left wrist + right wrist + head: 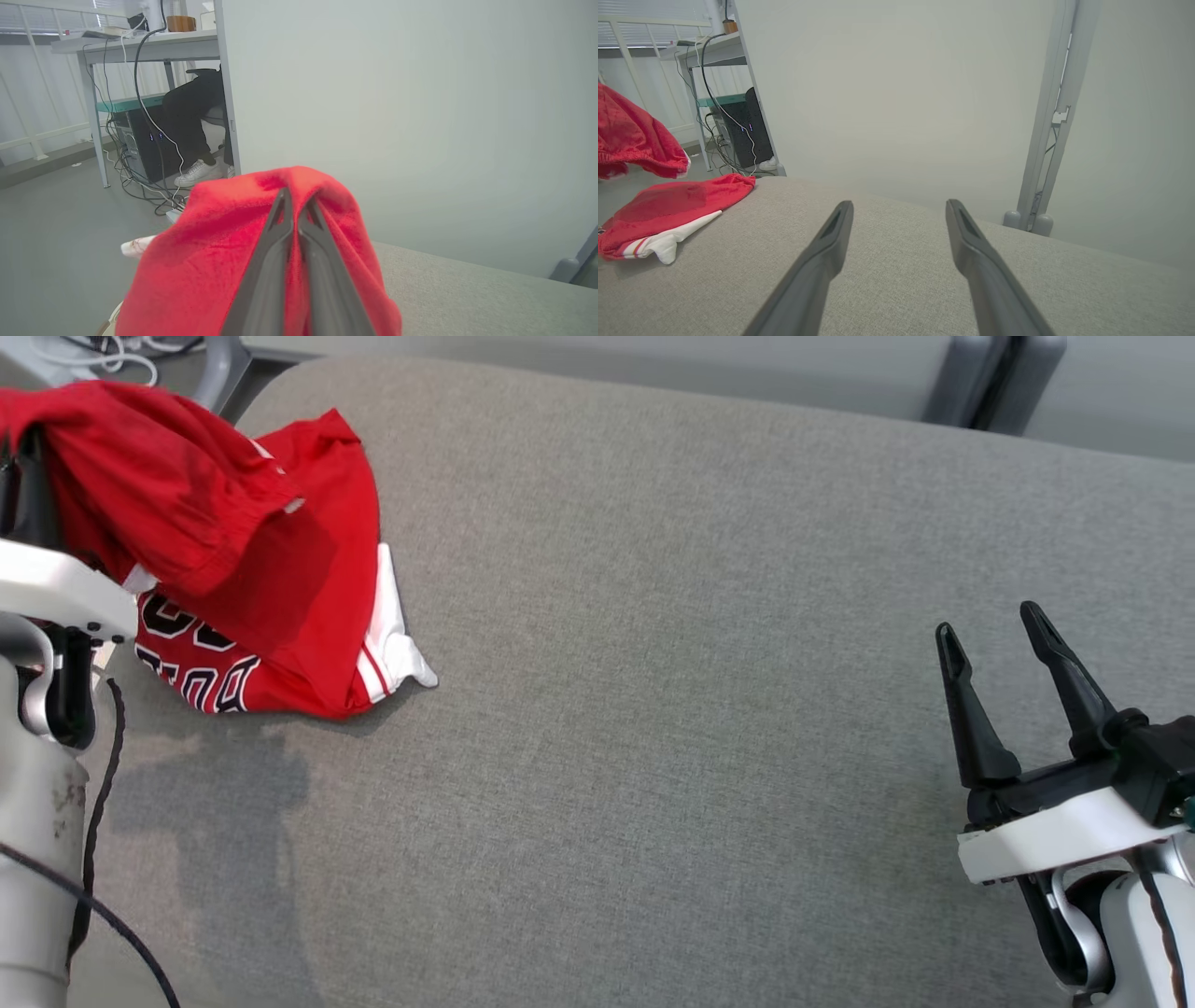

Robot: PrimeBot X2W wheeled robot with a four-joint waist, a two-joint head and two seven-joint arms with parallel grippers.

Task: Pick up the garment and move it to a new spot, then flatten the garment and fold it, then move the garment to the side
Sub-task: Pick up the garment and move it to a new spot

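Here, in the head view, the red-and-white sports garment [280, 569] lies at the grey padded table's [653, 728] left end, one part hoisted and the rest bunched on the surface. In the left wrist view, the left gripper [294, 200] has its fingers together, clamping red fabric (a carrying grip, I judge). In the right wrist view, the right gripper [899, 205] waits with fingers apart, holding nothing.

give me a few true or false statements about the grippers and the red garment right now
1. The left gripper is shut on the red garment. True.
2. The right gripper holds a corner of the garment. False: it is open and empty, well apart from the garment.
3. Part of the garment rests on the grey cushion. True.
4. The garment lies flat and neatly folded. False: it is bunched, with one part lifted off the cushion by the left gripper.
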